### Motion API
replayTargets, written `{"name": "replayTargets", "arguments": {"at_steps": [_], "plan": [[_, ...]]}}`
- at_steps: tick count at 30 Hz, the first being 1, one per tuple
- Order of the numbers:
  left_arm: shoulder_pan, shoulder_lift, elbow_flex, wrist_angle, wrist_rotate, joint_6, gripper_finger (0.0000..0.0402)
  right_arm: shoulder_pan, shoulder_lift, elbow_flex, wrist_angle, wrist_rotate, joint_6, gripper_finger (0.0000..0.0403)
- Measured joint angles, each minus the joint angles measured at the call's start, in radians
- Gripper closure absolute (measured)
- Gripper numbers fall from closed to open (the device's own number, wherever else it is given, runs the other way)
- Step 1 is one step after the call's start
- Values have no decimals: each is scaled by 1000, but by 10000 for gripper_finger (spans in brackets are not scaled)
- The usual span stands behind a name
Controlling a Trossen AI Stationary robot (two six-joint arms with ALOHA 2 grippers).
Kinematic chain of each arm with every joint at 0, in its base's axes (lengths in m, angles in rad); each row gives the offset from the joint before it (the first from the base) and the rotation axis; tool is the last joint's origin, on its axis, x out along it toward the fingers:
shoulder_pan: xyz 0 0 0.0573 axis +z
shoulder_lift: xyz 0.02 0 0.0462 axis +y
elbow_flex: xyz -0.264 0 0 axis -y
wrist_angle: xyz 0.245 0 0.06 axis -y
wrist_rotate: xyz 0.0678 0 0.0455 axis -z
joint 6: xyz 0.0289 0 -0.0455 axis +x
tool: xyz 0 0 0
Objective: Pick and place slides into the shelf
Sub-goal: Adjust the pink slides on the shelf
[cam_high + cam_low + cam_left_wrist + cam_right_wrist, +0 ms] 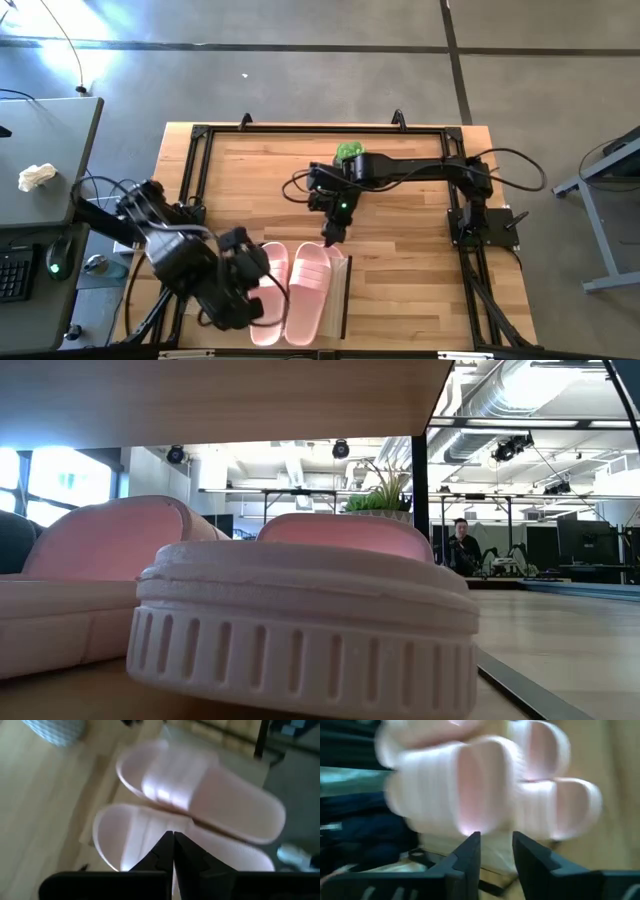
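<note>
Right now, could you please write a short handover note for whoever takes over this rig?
Left gripper: shut, empty, hovering over the two pink slides at the table's near edge.
Right gripper: fingers slightly apart, holding nothing, at the far end of the right pink slide.
Things: the right pink slide and the left pink slide lie side by side on the light-wood shelf. No black slides are in view, but other pink ones are. A potted plant stands behind the right arm.
Done: two pink slides appear placed.
Left: find and place any remaining slides.
</note>
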State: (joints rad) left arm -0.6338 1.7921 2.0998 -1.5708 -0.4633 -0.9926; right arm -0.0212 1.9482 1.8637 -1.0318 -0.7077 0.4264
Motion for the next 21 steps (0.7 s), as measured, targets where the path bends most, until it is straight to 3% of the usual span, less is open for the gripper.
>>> {"name": "replayTargets", "arguments": {"at_steps": [4,9,15,21], "plan": [[1,-94,-70,3,-44,-7,401,16,-12,0,-130,129,-69,331],[14,-251,-352,-1,30,-73,401,52,-10,0,-103,202,-114,395],[48,-397,-632,2,155,-261,401,84,-10,0,-109,305,-109,389],[45,-414,-743,112,173,-253,401,123,-6,0,-113,316,-90,400]]}}
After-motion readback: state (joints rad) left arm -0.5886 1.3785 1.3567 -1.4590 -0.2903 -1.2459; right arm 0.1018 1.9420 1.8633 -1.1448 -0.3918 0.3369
